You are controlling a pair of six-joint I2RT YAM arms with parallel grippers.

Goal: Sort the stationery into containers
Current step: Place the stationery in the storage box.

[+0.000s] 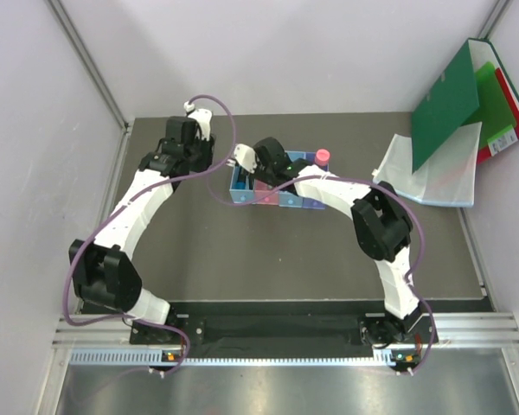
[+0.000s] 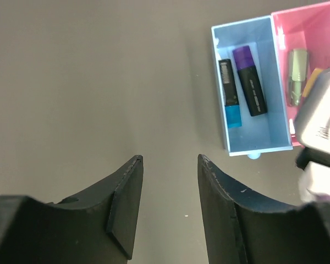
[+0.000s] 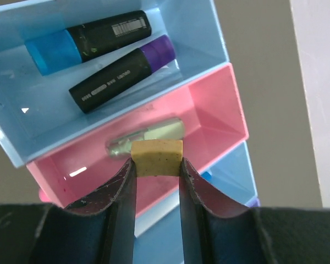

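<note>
Tan-orange block (image 3: 157,157): my right pincer (image 3: 157,166) pinches it by two opposite flat faces, pads square on. That seems the sensible hold for a short piece that would twist out of a corner grip.

Position: block hangs over the pink bin (image 3: 223,113), above its open interior, not yet inside. A pale pen (image 3: 148,137) lies along the floor of that bin, directly past the block.

The neighbouring blue bin (image 3: 22,129) holds the cyan-cap marker (image 3: 91,37) and the purple marker (image 3: 121,71), side by side and lengthwise. My reading: markers go in blue, other pieces in pink, hence the block is carried here.

Left pincer (image 2: 169,165): spread, nothing between the fingers, over bare bench (image 2: 71,82) just beside the blue bin. Judged parked there to leave the row free for the right arm.

Top view: a pink-capped tube (image 1: 323,156) stands in the purple-blue compartment at the right end of the row.

Next, as I judge it: let go low so the block does not bounce off the pen.
</note>
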